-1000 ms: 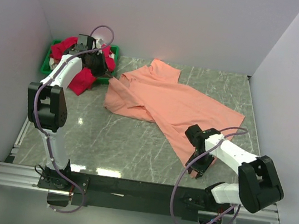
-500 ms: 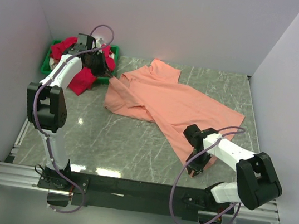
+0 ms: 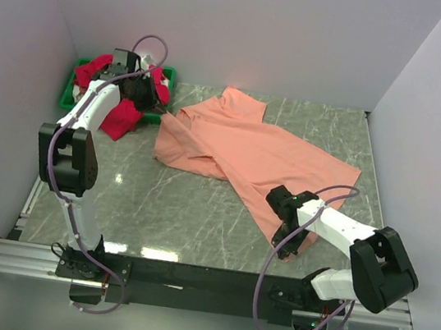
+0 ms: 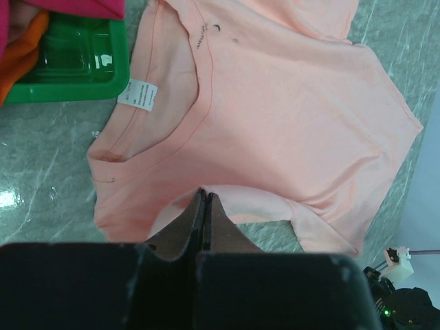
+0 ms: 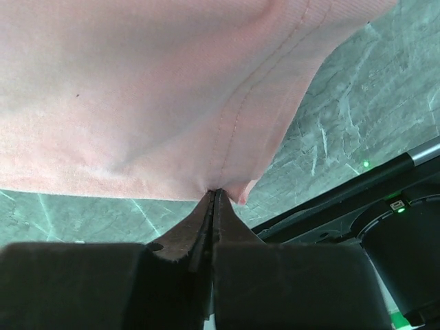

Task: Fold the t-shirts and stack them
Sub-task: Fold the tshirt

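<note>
Across the table (image 3: pixel 172 208) the salmon t-shirt (image 3: pixel 263 155) lies rumpled, left gripper (image 4: pixel 205 197) clenched on an edge near its collar, right gripper (image 5: pixel 214 194) pinching a hem corner, so I'd draw both apart evenly, cloth low, before folding.

Green bin (image 4: pixel 75 65) — seemingly against the back wall (image 3: pixel 265 31) — at the far-left corner of the marbled table (image 3: pixel 172 208).

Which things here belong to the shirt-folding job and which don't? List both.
Job: salmon t-shirt; crimson t-shirts; left hand and right hand, both shut on the salmon t-shirt.
Lying about: green bin; marble table.
</note>
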